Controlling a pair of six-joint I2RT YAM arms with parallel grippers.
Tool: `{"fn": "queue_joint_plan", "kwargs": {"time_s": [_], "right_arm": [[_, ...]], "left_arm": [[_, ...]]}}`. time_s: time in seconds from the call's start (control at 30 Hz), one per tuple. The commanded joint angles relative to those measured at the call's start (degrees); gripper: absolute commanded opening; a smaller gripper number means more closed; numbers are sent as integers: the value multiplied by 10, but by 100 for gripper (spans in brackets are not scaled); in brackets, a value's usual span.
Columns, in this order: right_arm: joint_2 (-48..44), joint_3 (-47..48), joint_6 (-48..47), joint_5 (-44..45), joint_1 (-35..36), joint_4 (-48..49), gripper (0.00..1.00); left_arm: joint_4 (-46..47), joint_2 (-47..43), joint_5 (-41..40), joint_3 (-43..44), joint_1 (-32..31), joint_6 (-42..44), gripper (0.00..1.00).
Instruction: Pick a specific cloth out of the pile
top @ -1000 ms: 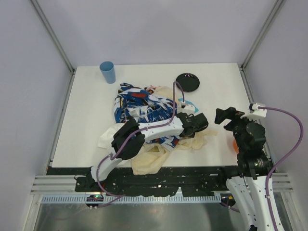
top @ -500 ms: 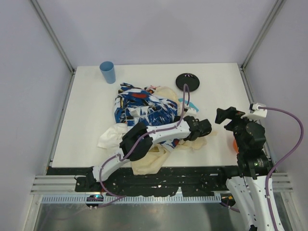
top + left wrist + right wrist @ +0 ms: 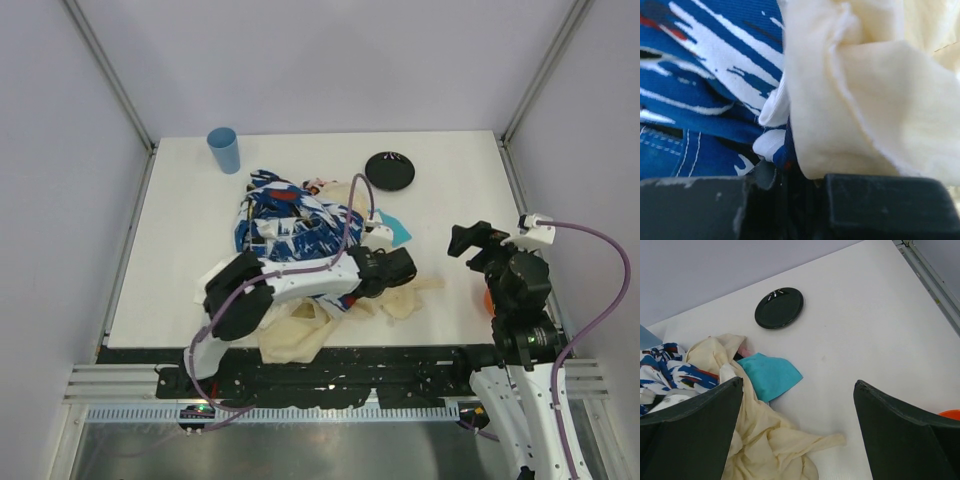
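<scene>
The teal cloth (image 3: 393,229) (image 3: 769,375) lies flat at the pile's right edge, partly under cream-beige fabric. The pile (image 3: 295,228) is a heap of blue-white-red patterned cloth (image 3: 705,75) and cream-beige cloth (image 3: 865,100) (image 3: 765,440). My left gripper (image 3: 400,268) (image 3: 790,175) sits low at the pile's near right side, shut on a fold of cream-beige cloth, with a bit of patterned fabric pinched alongside. It is just short of the teal cloth and does not touch it. My right gripper (image 3: 465,240) (image 3: 799,385) hovers open to the right, holding nothing.
A blue cup (image 3: 224,150) stands at the back left. A black round dish (image 3: 390,171) (image 3: 779,307) lies behind the pile. An orange object (image 3: 487,298) (image 3: 950,414) sits by the right arm. Metal frame rails border the table.
My left gripper went from open to shut on the cream-beige cloth and drew back leftward, dragging the fabric and uncovering more of the teal cloth. The right arm stayed still.
</scene>
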Motion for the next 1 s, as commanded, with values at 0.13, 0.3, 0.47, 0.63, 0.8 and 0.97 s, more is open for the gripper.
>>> {"fn": "queue_joint_plan", "kwargs": {"time_s": [0.13,0.3,0.47,0.63,0.8,0.97], "right_arm": [[13,0,0,-39,-1,22,95],[46,-5,0,-85,0,38,95],[127,8,-3,-180,-1,42,95],[249,14,24,-273,3,122,95],[373,34,83,-277,21,199,95],[513,121,59,-188,91,199,95]], "left_arm": [[158,-325,-44,-220,63,74,0],[181,-437,-76,-272,92,105,0],[183,-527,-56,-324,145,107,0],[204,-599,-48,-380,190,106,0],[210,-631,-41,-406,208,106,0],[208,-638,-39,-414,213,102,0]]}}
